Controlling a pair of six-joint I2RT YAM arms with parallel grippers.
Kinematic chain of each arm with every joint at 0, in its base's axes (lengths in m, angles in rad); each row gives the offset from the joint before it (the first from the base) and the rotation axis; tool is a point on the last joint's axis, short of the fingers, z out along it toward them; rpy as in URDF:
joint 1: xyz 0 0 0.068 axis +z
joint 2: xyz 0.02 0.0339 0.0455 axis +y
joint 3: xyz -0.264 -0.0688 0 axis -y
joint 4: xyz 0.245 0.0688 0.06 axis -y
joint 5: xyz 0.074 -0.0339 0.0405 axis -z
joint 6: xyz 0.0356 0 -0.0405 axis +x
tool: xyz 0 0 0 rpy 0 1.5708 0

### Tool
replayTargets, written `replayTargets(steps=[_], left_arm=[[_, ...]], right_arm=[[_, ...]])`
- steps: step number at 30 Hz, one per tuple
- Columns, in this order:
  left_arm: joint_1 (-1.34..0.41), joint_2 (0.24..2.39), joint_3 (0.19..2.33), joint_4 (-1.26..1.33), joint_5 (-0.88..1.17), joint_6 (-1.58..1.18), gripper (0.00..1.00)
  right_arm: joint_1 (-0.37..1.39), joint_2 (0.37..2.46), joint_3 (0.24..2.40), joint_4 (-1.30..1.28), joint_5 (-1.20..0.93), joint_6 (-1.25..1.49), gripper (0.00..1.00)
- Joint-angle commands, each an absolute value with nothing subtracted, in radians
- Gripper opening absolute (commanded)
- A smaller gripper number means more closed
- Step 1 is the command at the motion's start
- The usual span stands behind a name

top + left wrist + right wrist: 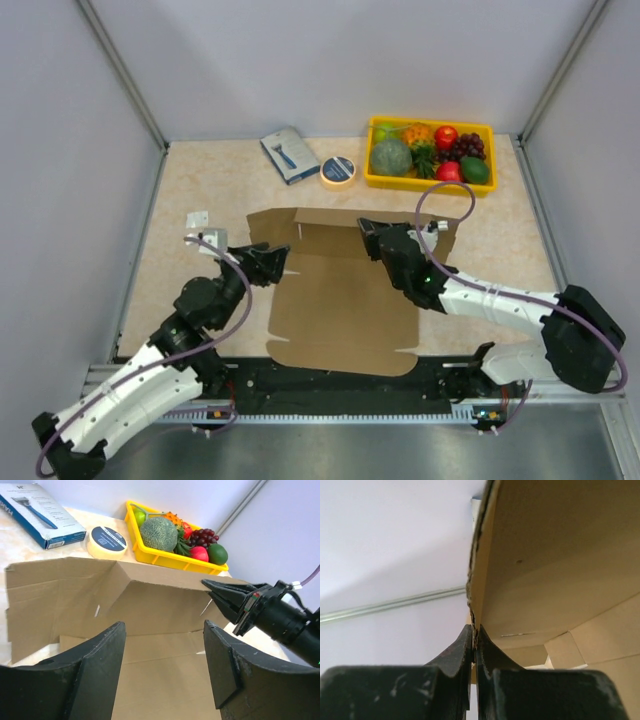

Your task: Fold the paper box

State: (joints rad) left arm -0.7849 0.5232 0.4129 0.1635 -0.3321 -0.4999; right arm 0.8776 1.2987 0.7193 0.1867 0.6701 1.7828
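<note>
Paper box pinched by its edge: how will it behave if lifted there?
The paper box likely hinges at creases, not rising flat: its far panel stands tilted up. Probably light: a thin sheet. The ragged edge in the right gripper may tear.

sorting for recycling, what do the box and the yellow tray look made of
The box looks like plain brown cardboard: matte, unprinted, with creases and die-cut slits. The tray is probably moulded plastic: glossy, even yellow, with a smooth rounded rim.
</note>
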Motion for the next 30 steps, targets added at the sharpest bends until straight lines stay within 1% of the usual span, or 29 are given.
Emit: replayTargets(steps=[1,5,7,8,9,11,12,14,15,16,17,18,20,21,23,25,30], left_arm=[[-0.747,0.449,0.523,-0.231,-0.340,-0.572,0.69],[-0.645,0.576,0.642,-0.346,-0.328,-0.575,0.64],[-0.536,0.643,0.661,-0.365,-0.315,-0.581,0.64],[-0.488,0.655,0.657,-0.348,-0.301,-0.604,0.63],[-0.382,0.667,0.646,-0.332,-0.284,-0.615,0.62],[-0.269,0.676,0.608,-0.296,-0.224,-0.647,0.57],[-0.179,0.705,0.591,-0.241,-0.203,-0.658,0.55],[-0.095,0.774,0.575,-0.189,-0.062,-0.684,0.49],[-0.054,0.863,0.575,-0.119,-0.005,-0.684,0.47],[-0.051,0.912,0.572,-0.063,0.061,-0.675,0.43],[-0.051,0.963,0.575,-0.019,0.204,-0.629,0.39],[-0.051,1.064,0.589,0.000,0.277,-0.603,0.38],[-0.058,1.149,0.626,0.023,0.395,-0.566,0.34],[-0.061,1.193,0.620,0.038,0.405,-0.558,0.34],[-0.063,1.212,0.588,0.084,0.431,-0.542,0.33],[-0.069,1.210,0.574,0.100,0.495,-0.534,0.29],[-0.115,1.057,0.488,0.196,0.549,-0.528,0.33]], right_arm=[[0.861,1.241,0.637,0.385,0.646,1.583,0.00],[0.848,1.207,0.591,0.403,0.612,1.537,0.00],[0.839,1.193,0.569,0.410,0.606,1.502,0.00],[0.835,1.175,0.563,0.399,0.610,1.505,0.00],[0.830,1.172,0.557,0.399,0.606,1.511,0.00],[0.816,1.169,0.535,0.423,0.588,1.520,0.00],[0.815,1.169,0.529,0.426,0.580,1.526,0.00],[0.810,1.169,0.526,0.445,0.566,1.529,0.00],[0.810,1.167,0.526,0.446,0.561,1.529,0.00],[0.808,1.167,0.526,0.445,0.560,1.532,0.00],[0.807,1.167,0.528,0.443,0.555,1.540,0.00],[0.802,1.167,0.529,0.440,0.554,1.545,0.00],[0.796,1.169,0.532,0.442,0.548,1.558,0.00],[0.796,1.167,0.534,0.436,0.546,1.559,0.00],[0.793,1.164,0.535,0.430,0.546,1.568,0.00],[0.793,1.164,0.534,0.428,0.545,1.575,0.00],[0.792,1.163,0.520,0.430,0.537,1.600,0.00]])
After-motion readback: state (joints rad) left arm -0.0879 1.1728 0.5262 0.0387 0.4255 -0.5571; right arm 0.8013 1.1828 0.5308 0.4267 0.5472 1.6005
